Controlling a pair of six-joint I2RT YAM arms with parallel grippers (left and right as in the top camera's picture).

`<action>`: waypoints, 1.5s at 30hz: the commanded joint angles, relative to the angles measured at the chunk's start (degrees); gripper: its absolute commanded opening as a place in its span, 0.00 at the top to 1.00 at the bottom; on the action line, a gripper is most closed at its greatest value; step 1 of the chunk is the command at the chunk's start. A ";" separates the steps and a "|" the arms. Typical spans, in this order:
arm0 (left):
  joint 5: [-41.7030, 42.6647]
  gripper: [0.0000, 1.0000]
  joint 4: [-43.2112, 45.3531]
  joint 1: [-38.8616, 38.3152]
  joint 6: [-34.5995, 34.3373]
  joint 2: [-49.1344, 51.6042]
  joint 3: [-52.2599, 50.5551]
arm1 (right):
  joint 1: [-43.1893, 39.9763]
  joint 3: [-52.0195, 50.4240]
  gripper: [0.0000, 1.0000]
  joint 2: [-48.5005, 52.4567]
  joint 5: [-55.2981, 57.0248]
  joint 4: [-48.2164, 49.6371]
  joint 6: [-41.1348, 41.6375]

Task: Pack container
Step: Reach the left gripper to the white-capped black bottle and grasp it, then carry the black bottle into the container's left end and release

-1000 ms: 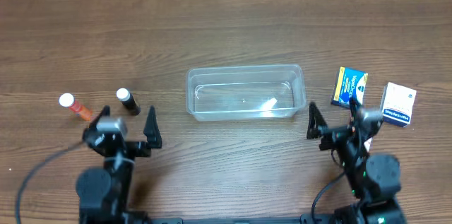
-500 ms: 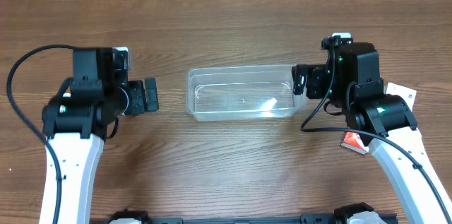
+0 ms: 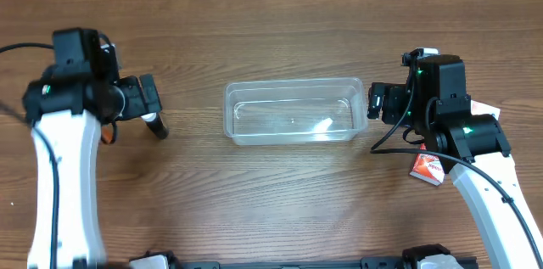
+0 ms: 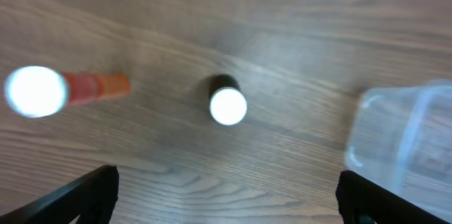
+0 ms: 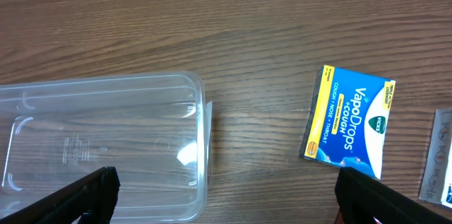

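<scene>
The left gripper had its jaws spread wide, holding nothing, over a small dark white-capped bottle, with an orange tube beside it. The right gripper gaped just as wide, above the wood between the container and a blue VapoDrops box. The container sat mid-table between both arms.

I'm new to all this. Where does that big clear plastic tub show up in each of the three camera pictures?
Overhead: the clear rectangular plastic tub lies empty in the middle of the picture.
Left wrist: only one blurred corner of the tub shows, at the right edge.
Right wrist: the tub fills the lower left.
Shared landmark: the brown wood-grain table lies under it in all three.
</scene>
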 commanded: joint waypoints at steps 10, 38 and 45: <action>-0.79 0.09 4.83 0.22 -1.90 18.60 0.61 | -0.17 2.08 0.00 -1.07 0.55 0.13 0.04; 5.29 0.96 -10.40 -4.02 -5.57 19.61 19.91 | -0.17 2.08 0.00 -1.01 0.55 0.15 0.04; 1.88 0.96 -9.92 -20.68 -9.99 14.75 29.35 | -0.17 2.08 0.00 -1.01 0.55 0.17 0.04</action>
